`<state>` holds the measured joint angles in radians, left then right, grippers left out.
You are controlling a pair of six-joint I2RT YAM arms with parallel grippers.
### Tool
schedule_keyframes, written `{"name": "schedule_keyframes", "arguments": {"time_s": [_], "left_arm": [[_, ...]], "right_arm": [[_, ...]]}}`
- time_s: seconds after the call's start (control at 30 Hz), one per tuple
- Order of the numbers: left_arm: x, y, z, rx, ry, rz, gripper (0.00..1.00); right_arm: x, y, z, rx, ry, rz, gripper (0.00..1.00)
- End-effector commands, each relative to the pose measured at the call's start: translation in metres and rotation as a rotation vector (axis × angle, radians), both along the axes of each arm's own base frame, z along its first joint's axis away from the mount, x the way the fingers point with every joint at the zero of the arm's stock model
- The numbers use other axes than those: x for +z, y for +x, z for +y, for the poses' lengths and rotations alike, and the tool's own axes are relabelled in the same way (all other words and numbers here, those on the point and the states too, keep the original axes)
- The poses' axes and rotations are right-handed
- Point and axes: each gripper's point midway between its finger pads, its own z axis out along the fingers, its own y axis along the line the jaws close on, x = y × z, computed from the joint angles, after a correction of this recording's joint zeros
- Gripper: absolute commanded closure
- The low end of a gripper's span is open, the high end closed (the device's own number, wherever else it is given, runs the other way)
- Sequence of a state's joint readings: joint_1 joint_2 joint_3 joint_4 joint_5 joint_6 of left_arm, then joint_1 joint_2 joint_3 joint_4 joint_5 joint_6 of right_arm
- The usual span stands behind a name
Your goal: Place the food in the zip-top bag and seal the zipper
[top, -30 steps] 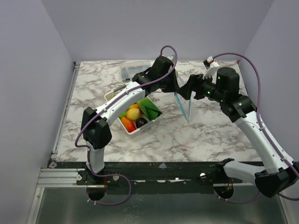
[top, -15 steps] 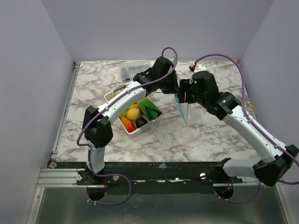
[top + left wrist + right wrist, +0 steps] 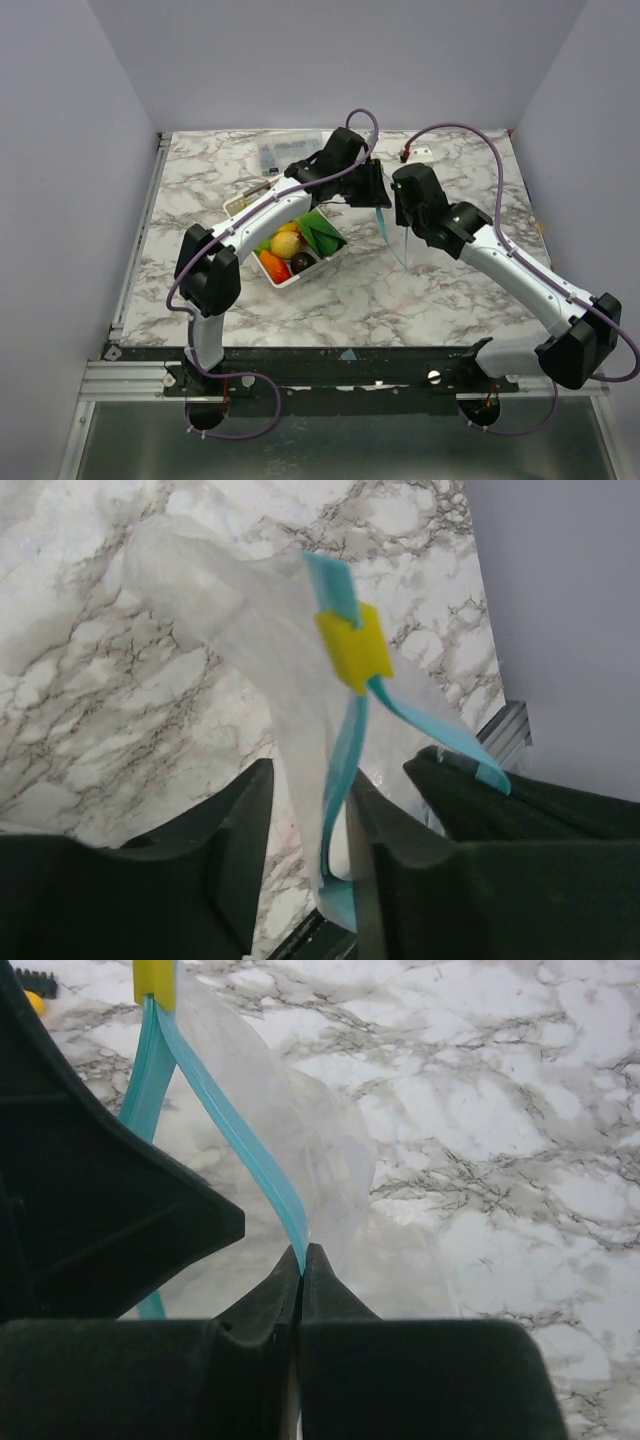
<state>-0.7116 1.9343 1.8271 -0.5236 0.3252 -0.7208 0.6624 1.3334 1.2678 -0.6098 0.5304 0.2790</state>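
The zip-top bag (image 3: 396, 238) hangs clear above the marble table between my two grippers. My right gripper (image 3: 303, 1250) is shut on the blue zipper (image 3: 238, 1130) at the bag's mouth. A yellow slider (image 3: 353, 647) sits on the strip. My left gripper (image 3: 310, 780) is open. The bag's film (image 3: 230, 590) and the zipper (image 3: 345, 745) hang in the gap, resting against its right finger. In the top view the left gripper (image 3: 378, 195) and the right gripper (image 3: 401, 215) nearly touch. The food (image 3: 286, 244) lies in the white tray (image 3: 300, 279).
The tray of toy fruit sits left of centre, under the left forearm. A flat clear bag with blue print lies at the back of the table. Purple cables loop over both arms. Walls close in on three sides.
My right gripper has swung left to the bag and shut on its zipper strip. My left gripper, shut on the bag before, has parted its jaws.
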Motion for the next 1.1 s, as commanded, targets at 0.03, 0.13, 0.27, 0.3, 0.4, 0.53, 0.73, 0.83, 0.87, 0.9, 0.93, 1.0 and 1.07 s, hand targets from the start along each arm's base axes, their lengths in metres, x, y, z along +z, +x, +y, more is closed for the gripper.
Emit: {"name": "schedule_keyframes", "arguments": {"time_s": [0.03, 0.13, 0.27, 0.3, 0.4, 0.53, 0.73, 0.83, 0.87, 0.9, 0.93, 1.0, 1.07], "left_arm": [[0.028, -0.019, 0.013, -0.094, -0.088, -0.097, 0.43], [0.047, -0.038, 0.024, -0.151, -0.126, -0.122, 0.21], [0.076, -0.066, 0.044, -0.206, -0.156, -0.212, 0.08], [0.080, -0.072, 0.053, -0.206, -0.147, -0.234, 0.06], [0.069, -0.079, 0.082, -0.185, -0.051, -0.278, 0.03], [0.031, -0.077, 0.136, -0.069, 0.143, -0.314, 0.03], [-0.021, -0.074, 0.196, 0.055, 0.284, -0.220, 0.03], [-0.028, -0.077, 0.202, 0.086, 0.255, -0.176, 0.03], [-0.031, -0.079, 0.200, 0.084, 0.244, -0.162, 0.03], [-0.033, -0.081, 0.197, 0.072, 0.227, -0.157, 0.03], [-0.037, -0.082, 0.196, 0.061, 0.222, -0.146, 0.04], [-0.047, -0.082, 0.195, 0.047, 0.243, -0.111, 0.08], [-0.059, -0.081, 0.196, 0.047, 0.275, -0.072, 0.12]], "right_arm": [[0.007, 0.000, -0.020, -0.098, -0.002, -0.092, 0.99], [0.007, -0.005, -0.053, -0.252, -0.077, -0.110, 0.99], [0.021, -0.011, -0.094, -0.376, -0.119, -0.122, 0.99], [0.027, -0.014, -0.106, -0.409, -0.129, -0.131, 0.99], [0.050, -0.026, -0.130, -0.477, -0.195, -0.150, 0.99], [0.062, -0.033, -0.134, -0.448, -0.232, -0.122, 0.99], [0.006, -0.012, -0.085, -0.267, -0.127, -0.008, 0.99], [-0.044, 0.001, -0.042, -0.116, -0.042, 0.082, 0.99], [-0.059, 0.002, -0.029, -0.070, -0.003, 0.108, 0.99], [-0.070, 0.003, -0.020, -0.043, 0.025, 0.122, 0.99], [-0.078, 0.004, -0.012, -0.021, 0.063, 0.128, 0.99], [-0.087, 0.001, -0.003, 0.012, 0.107, 0.131, 0.99], [-0.089, -0.001, -0.002, 0.025, 0.128, 0.113, 0.99]]}}
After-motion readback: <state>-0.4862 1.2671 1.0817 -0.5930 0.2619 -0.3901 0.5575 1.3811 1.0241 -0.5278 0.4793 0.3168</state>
